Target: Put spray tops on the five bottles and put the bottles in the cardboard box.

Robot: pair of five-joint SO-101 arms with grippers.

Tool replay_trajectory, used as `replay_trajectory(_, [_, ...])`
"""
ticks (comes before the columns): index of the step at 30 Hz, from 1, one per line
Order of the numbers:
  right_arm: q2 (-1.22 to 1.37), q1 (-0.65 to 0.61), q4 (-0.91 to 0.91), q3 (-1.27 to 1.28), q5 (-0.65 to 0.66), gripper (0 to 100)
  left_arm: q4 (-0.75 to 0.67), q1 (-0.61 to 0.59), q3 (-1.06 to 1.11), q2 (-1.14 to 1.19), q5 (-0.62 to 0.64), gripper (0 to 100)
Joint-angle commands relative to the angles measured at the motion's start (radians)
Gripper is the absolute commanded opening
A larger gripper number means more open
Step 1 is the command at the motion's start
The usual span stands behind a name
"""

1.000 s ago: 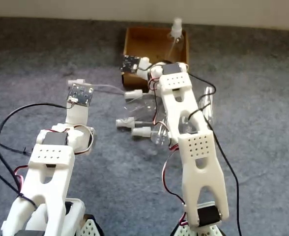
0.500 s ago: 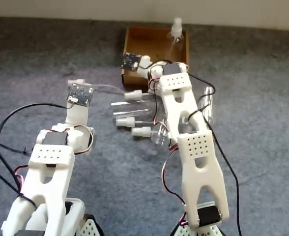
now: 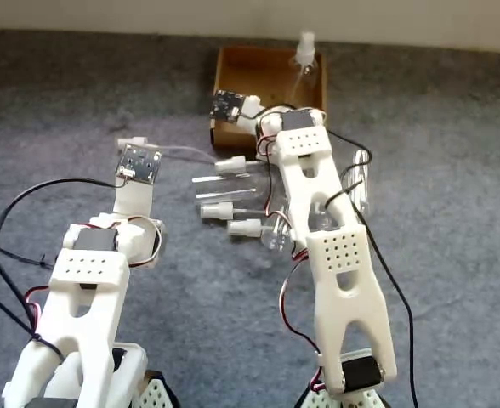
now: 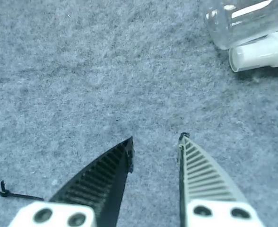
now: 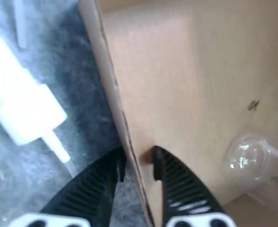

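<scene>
The grey carpet (image 3: 454, 255) covers my whole table. My two arms stretch away over it, the right arm (image 3: 339, 263) reaching farther than the left arm (image 3: 84, 289). The cardboard box (image 3: 254, 78) sits at the far side, just ahead of my right arm's wrist. My right gripper (image 5: 136, 161) is at one wall of the box with its fingers drawn narrow. One finger is outside over the carpet and one is inside the box, and as far as I can make out they are closed on the cardboard between them. My left gripper (image 4: 154, 145) hangs spread open above bare carpet with nothing between its fingers. One capped bottle (image 3: 304, 61) stands upright in the box's far corner, its spray top on. A clear bottle (image 3: 276, 239) lies on the carpet beside my right arm, and another bottle (image 3: 362, 180) lies on that arm's other side. Three loose spray tops (image 3: 230, 165) lie between the arms, near the box. One spray top (image 5: 24, 111) is just outside the wall I am gripping.
</scene>
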Motion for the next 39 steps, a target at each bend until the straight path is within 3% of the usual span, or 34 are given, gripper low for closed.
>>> replay_trajectory(1, [0.004,0.007,-0.007,-0.03,-0.006,0.4,-0.015,0.016,-0.007,-0.007,-0.011,15])
replay_trajectory(19, [0.012,0.001,0.266,-0.223,-0.002,0.4,-0.015,0.016,-0.007,-0.007,-0.011,15])
replay_trajectory(39, [0.01,-0.004,0.461,-0.243,-0.002,0.4,-0.015,0.015,-0.007,-0.008,-0.011,15])
